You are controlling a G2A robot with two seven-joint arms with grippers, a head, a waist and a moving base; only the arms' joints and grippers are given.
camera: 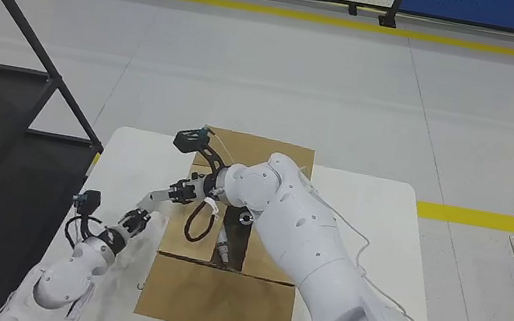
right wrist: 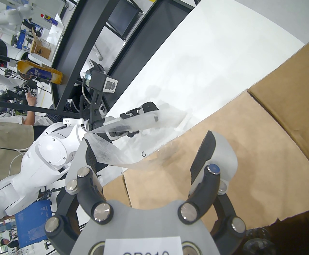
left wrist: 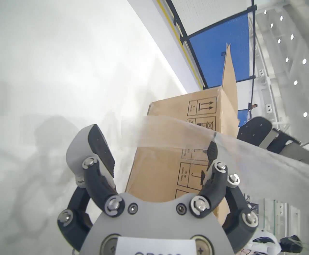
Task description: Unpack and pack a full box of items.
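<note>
Just beyond the left claw (left wrist: 154, 142), the side wall of the cardboard box (left wrist: 169, 113) carries a block of black-framed handling signs (left wrist: 201, 107). One of them shows two upright arrows over a bar. One nearer the claw shows an umbrella. A white label (left wrist: 157, 246) sits on this claw's base, its print cut off. The right claw (right wrist: 149, 142) bears a similar sticker (right wrist: 143, 246), also cut off. Far behind that claw, a yellow bottle (right wrist: 39, 72) has a dark label too small to read.
</note>
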